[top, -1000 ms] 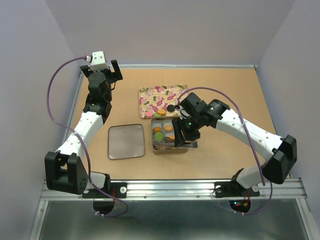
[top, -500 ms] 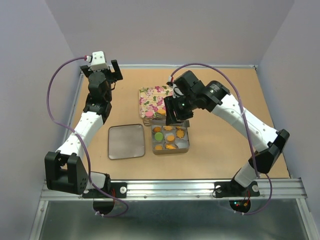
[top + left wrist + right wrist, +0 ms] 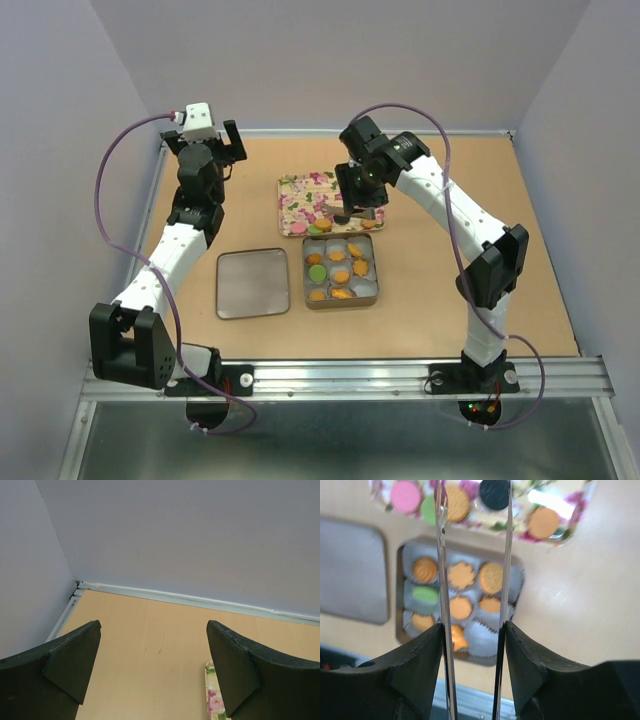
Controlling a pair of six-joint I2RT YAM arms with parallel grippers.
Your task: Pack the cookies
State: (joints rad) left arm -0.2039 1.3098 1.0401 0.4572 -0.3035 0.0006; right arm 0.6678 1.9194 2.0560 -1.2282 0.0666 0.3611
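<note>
Tan bench point(image 3: 450, 290): R gripper point(image 3: 472, 630) grasps tongs point(image 3: 443, 580) over tray point(image 3: 296, 186) cookies point(image 3: 542, 522); L gripper point(image 3: 154, 630) spread, idle. Pick step, likely next: lower, pinch one.

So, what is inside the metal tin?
The tin holds white paper cups with orange cookies and one green cookie. The near right cup looks empty. The tongs hide parts of the middle cups.
</note>
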